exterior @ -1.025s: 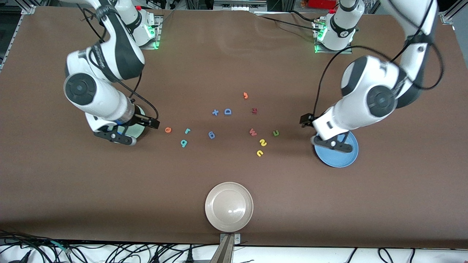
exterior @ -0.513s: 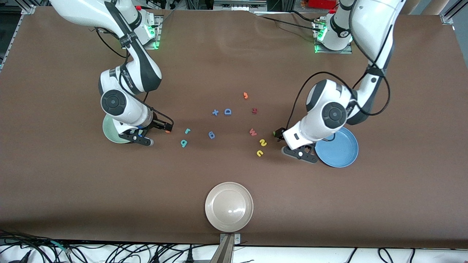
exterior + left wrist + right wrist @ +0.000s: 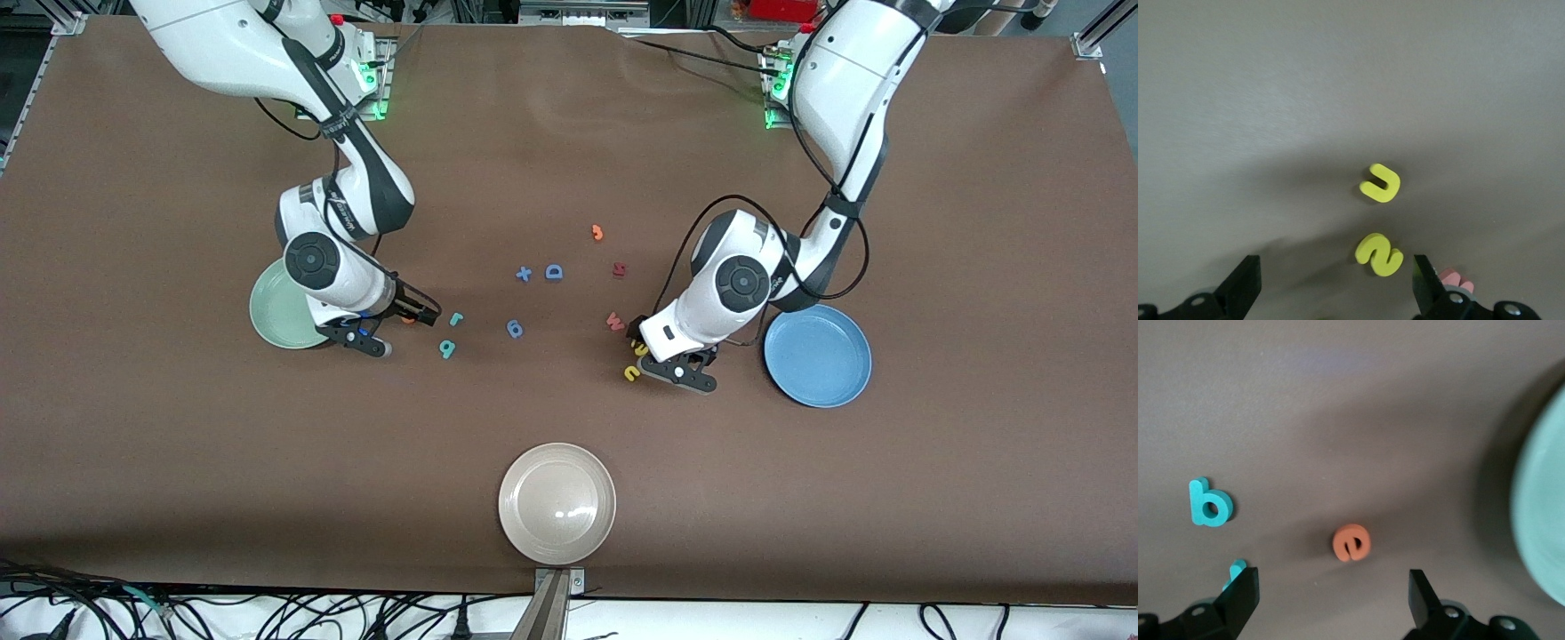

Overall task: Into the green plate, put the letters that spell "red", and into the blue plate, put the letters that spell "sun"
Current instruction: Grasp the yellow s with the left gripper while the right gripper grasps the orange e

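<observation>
My right gripper [image 3: 384,325] is open, low over the table beside the green plate [image 3: 277,313]. The orange "e" [image 3: 1351,542] lies just ahead of its jaws, ungripped. The teal "r" [image 3: 456,318] and teal "b" [image 3: 447,348] lie close by, toward the table's middle. My left gripper [image 3: 662,352] is open over the yellow "s" [image 3: 1379,254], which lies between its fingers near one of them. The yellow "u" [image 3: 1379,183] lies just past it. The olive "n" is hidden under the left arm. The blue plate [image 3: 818,356] holds nothing.
A pink "w" [image 3: 613,321] lies right beside the left gripper. Blue "g" [image 3: 515,329], "D" [image 3: 554,272] and a plus sign [image 3: 524,274], an orange "3" [image 3: 597,233] and a dark red character [image 3: 619,268] lie mid-table. A beige plate [image 3: 557,503] sits nearest the front camera.
Both arms swung off their plates toward the table's middle: the right gripper from the green plate to the "e", the left from the blue plate to the "s" and "u". Both stayed open.
</observation>
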